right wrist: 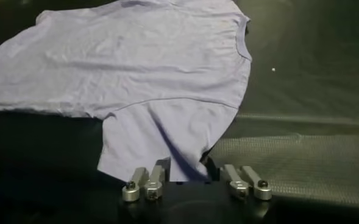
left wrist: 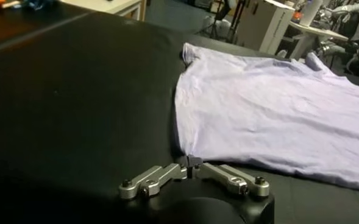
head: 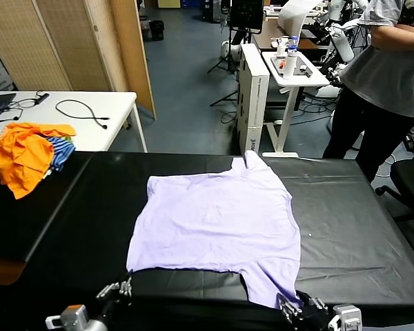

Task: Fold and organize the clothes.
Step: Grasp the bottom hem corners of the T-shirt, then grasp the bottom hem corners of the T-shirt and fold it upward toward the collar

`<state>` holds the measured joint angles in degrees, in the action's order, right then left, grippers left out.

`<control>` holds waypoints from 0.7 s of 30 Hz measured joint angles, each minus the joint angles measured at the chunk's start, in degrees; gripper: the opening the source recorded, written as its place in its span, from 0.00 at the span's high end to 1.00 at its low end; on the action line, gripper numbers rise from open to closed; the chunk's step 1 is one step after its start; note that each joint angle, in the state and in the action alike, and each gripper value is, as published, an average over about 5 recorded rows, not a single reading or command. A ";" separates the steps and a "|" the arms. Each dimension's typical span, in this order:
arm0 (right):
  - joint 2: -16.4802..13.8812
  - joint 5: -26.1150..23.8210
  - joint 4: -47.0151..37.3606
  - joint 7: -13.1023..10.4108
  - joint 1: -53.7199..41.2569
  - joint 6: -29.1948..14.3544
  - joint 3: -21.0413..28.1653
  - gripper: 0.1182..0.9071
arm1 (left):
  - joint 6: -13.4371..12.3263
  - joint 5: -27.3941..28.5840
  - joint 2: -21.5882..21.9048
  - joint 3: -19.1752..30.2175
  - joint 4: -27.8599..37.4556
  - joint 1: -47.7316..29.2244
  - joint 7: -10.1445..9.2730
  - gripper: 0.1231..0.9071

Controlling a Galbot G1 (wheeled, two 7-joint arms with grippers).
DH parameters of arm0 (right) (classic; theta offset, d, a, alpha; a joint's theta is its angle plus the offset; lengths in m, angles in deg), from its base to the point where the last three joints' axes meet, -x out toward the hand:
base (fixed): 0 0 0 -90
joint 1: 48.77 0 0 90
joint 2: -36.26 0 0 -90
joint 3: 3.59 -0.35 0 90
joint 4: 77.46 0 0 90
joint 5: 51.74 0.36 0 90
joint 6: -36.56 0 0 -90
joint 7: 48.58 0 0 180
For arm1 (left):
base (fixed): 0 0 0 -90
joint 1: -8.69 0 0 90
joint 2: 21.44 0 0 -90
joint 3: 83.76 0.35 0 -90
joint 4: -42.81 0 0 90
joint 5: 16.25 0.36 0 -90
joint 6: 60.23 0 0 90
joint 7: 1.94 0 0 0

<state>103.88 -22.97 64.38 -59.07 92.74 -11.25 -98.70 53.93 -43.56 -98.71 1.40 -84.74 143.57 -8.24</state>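
Observation:
The pale lavender T-shirt (head: 214,221) lies spread flat on the black table (head: 352,221), plain side up, with one short sleeve (head: 272,283) reaching toward the near edge. My left gripper (head: 126,285) is shut and grips the shirt's near left hem corner (left wrist: 182,152); the shirt also shows in the left wrist view (left wrist: 270,115). My right gripper (head: 288,303) is closing, its fingers (right wrist: 161,169) on either side of the sleeve's end (right wrist: 167,140) in the right wrist view.
A bright orange garment (head: 21,155) and a blue-and-white striped one (head: 61,150) lie at the table's far left. A white table (head: 90,110) with cables stands behind. A person (head: 379,76), a white cart (head: 293,69) and a chair (head: 410,179) are at the far right.

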 joint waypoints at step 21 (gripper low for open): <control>-2.87 9.04 -0.02 1.84 -7.01 -2.78 -4.79 0.97 | -1.78 -0.82 0.41 -3.20 -8.23 5.68 -1.82 0.97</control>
<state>101.01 -13.93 64.36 -57.22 85.73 -14.02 -103.50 52.16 -44.38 -98.30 -1.79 -92.97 149.25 -10.06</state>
